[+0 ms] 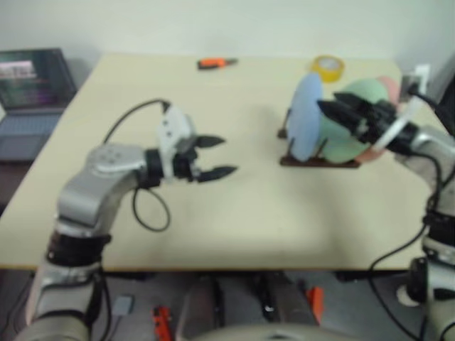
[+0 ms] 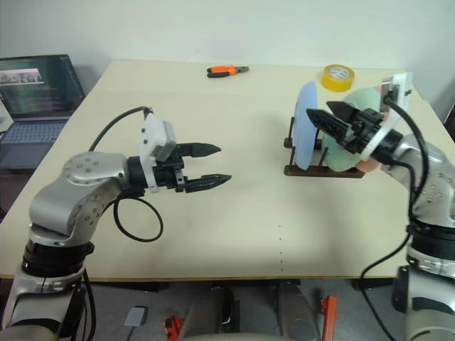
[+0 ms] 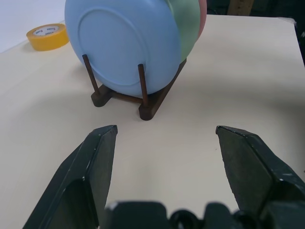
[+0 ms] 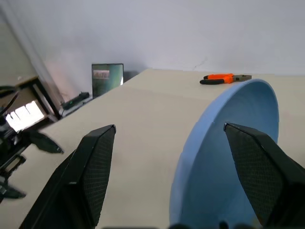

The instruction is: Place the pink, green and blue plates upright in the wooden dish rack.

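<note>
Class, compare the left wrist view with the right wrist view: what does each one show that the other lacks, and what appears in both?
Left wrist view alone: the wooden dish rack, the green plate and pink plate standing behind the blue one, the yellow tape roll, and the open left gripper.
Right wrist view alone: the orange pliers, a laptop, and the open right gripper astride the blue plate's rim.
Both: the blue plate and the table.

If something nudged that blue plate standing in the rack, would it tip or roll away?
The blue plate looks stiff and smooth. It probably wouldn't roll: thin pegs of the wooden rack flank it. A sideways nudge would likely just lean it against the green plate.
</note>
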### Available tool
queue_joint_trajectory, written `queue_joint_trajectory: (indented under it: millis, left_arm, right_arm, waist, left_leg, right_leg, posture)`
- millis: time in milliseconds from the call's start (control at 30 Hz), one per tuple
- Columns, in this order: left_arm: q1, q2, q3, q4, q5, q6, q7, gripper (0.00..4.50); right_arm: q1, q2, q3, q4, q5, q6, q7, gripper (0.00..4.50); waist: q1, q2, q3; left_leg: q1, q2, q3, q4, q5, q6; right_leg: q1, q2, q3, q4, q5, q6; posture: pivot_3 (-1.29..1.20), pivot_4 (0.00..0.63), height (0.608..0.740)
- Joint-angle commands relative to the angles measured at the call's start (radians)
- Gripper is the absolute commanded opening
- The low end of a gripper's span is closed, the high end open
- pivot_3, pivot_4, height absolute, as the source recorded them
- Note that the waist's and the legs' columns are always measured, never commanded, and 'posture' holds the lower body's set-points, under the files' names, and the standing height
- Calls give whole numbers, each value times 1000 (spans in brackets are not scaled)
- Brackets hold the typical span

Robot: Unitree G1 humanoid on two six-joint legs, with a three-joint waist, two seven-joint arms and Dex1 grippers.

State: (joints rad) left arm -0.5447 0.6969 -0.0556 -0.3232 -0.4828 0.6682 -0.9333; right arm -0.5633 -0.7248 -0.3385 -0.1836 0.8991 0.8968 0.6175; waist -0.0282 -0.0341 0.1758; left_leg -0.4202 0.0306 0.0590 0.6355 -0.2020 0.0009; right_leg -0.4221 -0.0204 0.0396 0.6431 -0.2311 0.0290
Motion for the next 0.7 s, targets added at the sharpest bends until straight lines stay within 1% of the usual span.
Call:
queue_joint_trajectory:
  millis: [33,100,167,267,400,433,600,700]
  left_arm:
    - [-27,0,1,-6,-4,-29,-21,3655]
    - [-40,-8,-13,16,4,-39,-33,3655]
    - [-54,-19,-30,39,10,-54,-47,3655]
    - [-83,-37,-53,76,18,-77,-70,3655]
    - [-113,-54,-77,120,32,-105,-99,3655]
    - [-118,-57,-80,128,35,-109,-105,3655]
    - [-137,-75,-96,154,50,-122,-122,3655]
    - [-140,-79,-99,158,55,-124,-127,3655]
  right_arm:
    - [61,-111,-116,-87,59,40,58,3764]
    - [115,-141,-177,-109,88,55,61,3320]
    - [174,-149,-223,-144,107,66,48,2715]
    - [260,-145,-266,-207,134,85,14,1626]
    - [339,-141,-280,-266,139,98,-44,206]
    - [355,-144,-273,-275,127,100,-59,32]
    - [406,-148,-213,-288,53,100,-132,32]
    - [427,-146,-197,-284,27,95,-146,32]
  waist:
    - [3,0,0]
    - [2,-1,0]
    - [2,-1,0]
    - [-1,-1,0]
    - [-5,-1,0]
    - [-4,-1,0]
    - [-3,-1,0]
    - [-3,-1,0]
  left_leg:
    - [0,0,0,0,0,0]
    - [0,0,-1,-1,0,0]
    - [0,0,-1,-1,0,0]
    - [1,0,0,-1,0,0]
    - [2,0,1,-1,0,0]
    - [2,0,1,-1,0,0]
    - [2,-1,1,-1,0,0]
    - [2,-1,0,-1,0,0]
  right_leg:
    - [0,0,0,0,-1,1]
    - [0,0,0,0,-1,0]
    - [1,0,0,0,-1,0]
    - [1,0,0,1,-1,0]
    - [1,0,0,1,-1,1]
    - [1,0,0,1,-1,1]
    - [1,0,0,0,-1,1]
    - [1,0,1,0,-1,1]
  posture:
    - [0,150,740]
    - [0,150,740]
    - [0,150,740]
    - [0,150,740]
    - [0,150,740]
    - [0,150,740]
    - [0,150,740]
    - [0,150,740]
